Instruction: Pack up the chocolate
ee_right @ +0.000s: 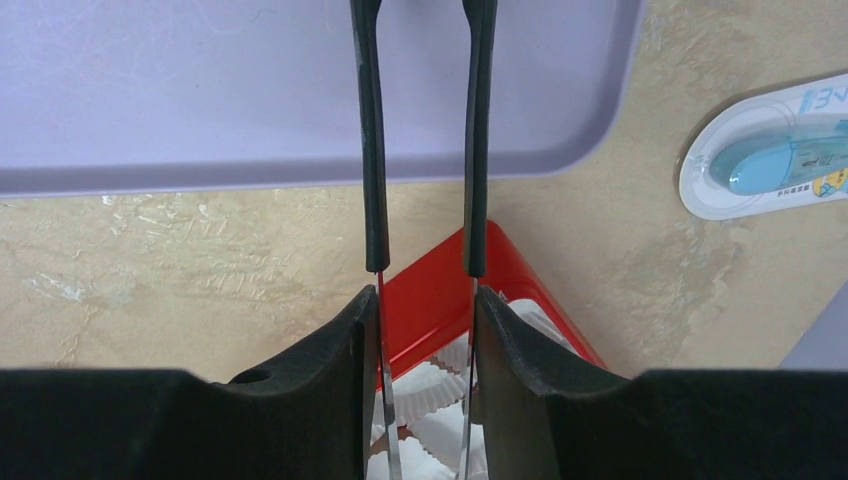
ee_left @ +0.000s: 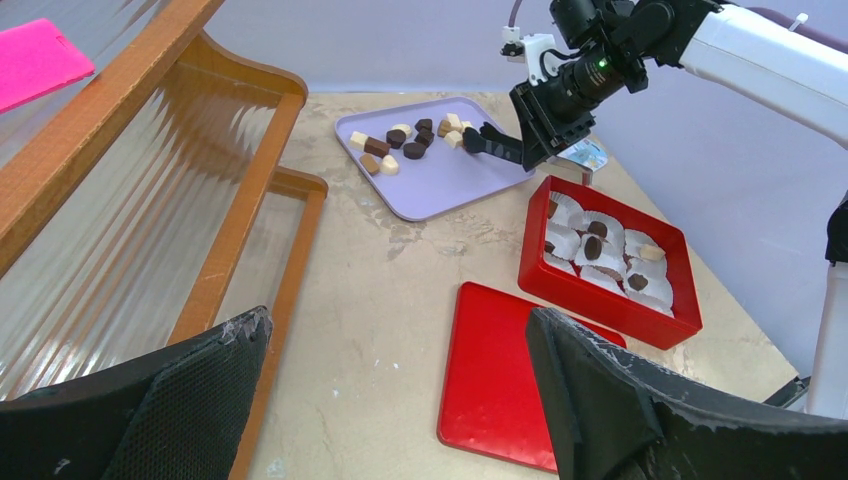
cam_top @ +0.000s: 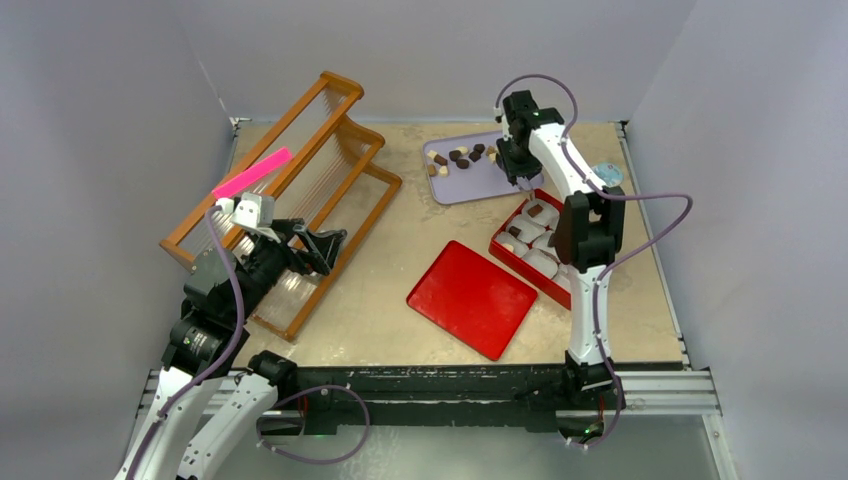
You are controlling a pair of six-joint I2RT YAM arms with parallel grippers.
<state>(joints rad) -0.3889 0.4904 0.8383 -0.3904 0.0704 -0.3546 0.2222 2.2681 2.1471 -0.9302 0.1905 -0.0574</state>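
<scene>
Several chocolate pieces, dark brown, mid-brown and cream, lie on a lavender tray; they also show in the left wrist view. A red box of white paper cups holds several more pieces. My right gripper is shut on black-tipped metal tongs, above the tray's near edge and the box's far corner. The tong tips reach the right end of the pile; what they hold is unclear. My left gripper is open and empty over the rack.
The flat red lid lies left of the box. A wooden rack with a pink strip fills the left side. A blue-and-white packet lies right of the tray, also in the right wrist view.
</scene>
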